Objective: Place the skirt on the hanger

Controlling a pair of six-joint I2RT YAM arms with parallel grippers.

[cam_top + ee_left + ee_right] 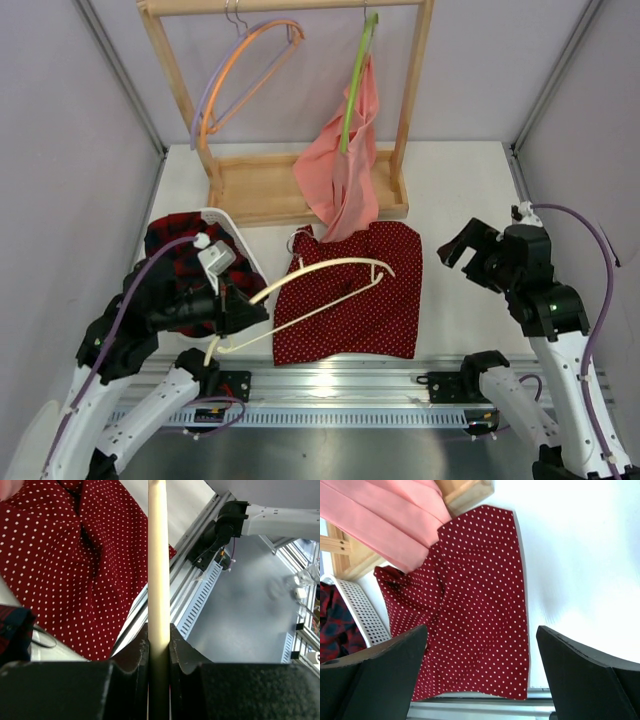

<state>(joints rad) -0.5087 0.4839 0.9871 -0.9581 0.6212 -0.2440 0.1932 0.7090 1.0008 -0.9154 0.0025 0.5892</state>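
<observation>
Table: white, walled on 3 sides. Wooden rack: at the far side, carrying a lime-green hanger with salmon-pink cloth draped down to just beyond the skirt's far edge. Skirt: dark red with white dots, lying flat at the table's near centre, fairly smooth apart from a fold near its far-left corner; not yet on anything. White basket: left of the skirt, holding a red-black plaid garment. Hanger: cream and curved, reaching from the left over most of the skirt's width, silver hook near the far-left corner; contact with the cloth not discernible. Left gripper: clamped tight on 1 end of the hanger bar, bar upright between the fingers in the wrist view. Right gripper: spread wide, holding nothing, raised above bare table just right of the skirt and facing down toward it. Step in hand, as judged: bringing hanger and skirt together — roughly early to midway, cloth untouched. To do it well: keep the left grip firm so the bar cannot roll; bring the free hand down onto 1 waist edge rather than the middle, pinching only the upper layer if an opening is wanted; lift just enough to slide the hanger arm under; steer clear of the pink cloth hanging nearby.
</observation>
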